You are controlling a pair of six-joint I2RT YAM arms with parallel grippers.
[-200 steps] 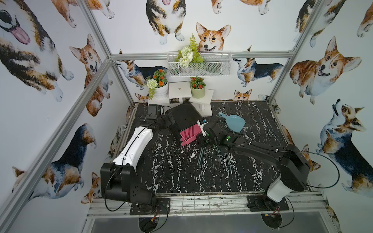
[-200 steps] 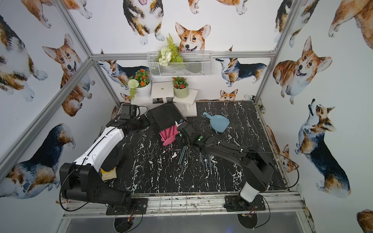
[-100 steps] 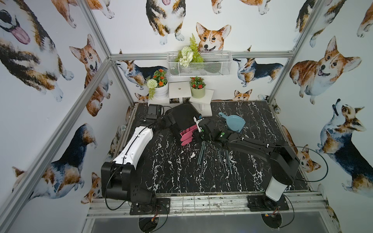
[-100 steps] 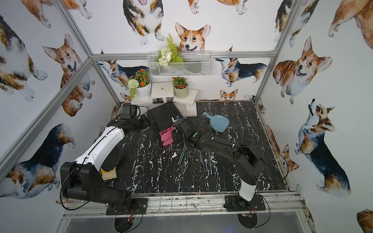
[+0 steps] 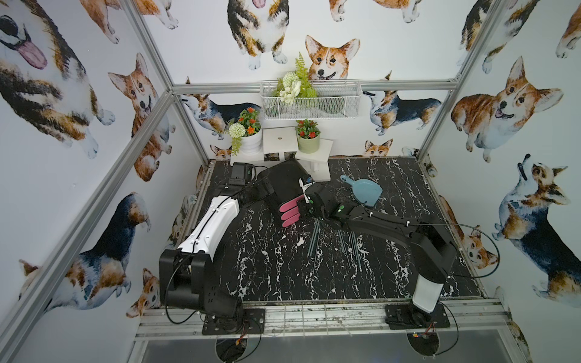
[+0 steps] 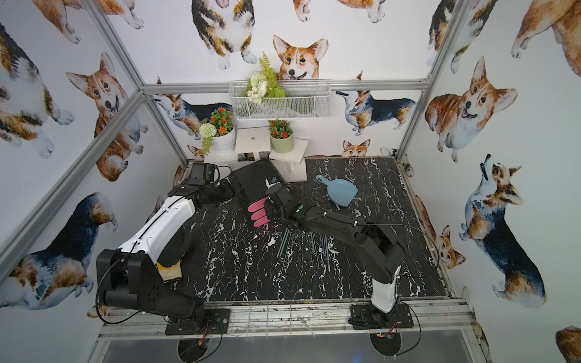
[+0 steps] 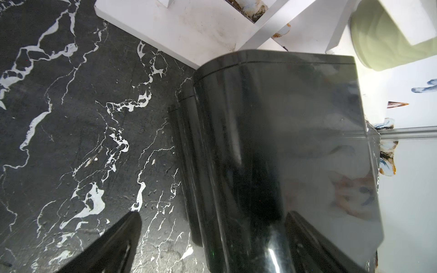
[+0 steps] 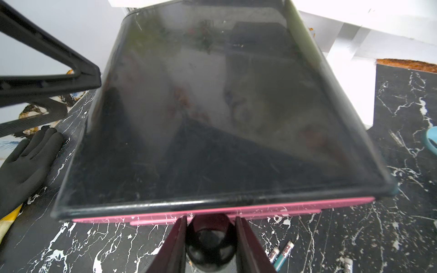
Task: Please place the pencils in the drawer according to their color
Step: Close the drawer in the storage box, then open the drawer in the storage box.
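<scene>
The drawer (image 5: 284,182) is a black chest at the back of the marble table, with three pink fronts (image 5: 290,211) facing forward. My right gripper (image 5: 303,208) (image 8: 211,218) is shut on a round black knob (image 8: 210,243) at the upper pink front (image 8: 283,205). My left gripper (image 7: 212,212) is open, reaching along the chest's left side; one finger (image 7: 113,243) stands clear of the wall. Several teal and dark pencils (image 5: 316,235) (image 6: 323,248) lie loose on the table in front of the chest. Two pencil ends (image 8: 283,254) show beside the right fingers.
A blue dustpan (image 5: 364,190) lies right of the chest. A white stand (image 5: 314,157) with flower pots sits just behind it. A black glove (image 8: 26,160) lies at the chest's left side, and a black device (image 5: 240,171) with a cable sits at the back left.
The right arm has moved toward the chest. The pulled-out pink drawer has slid back in, and the right jaws have narrowed onto the knob. The left arm has stayed put.
</scene>
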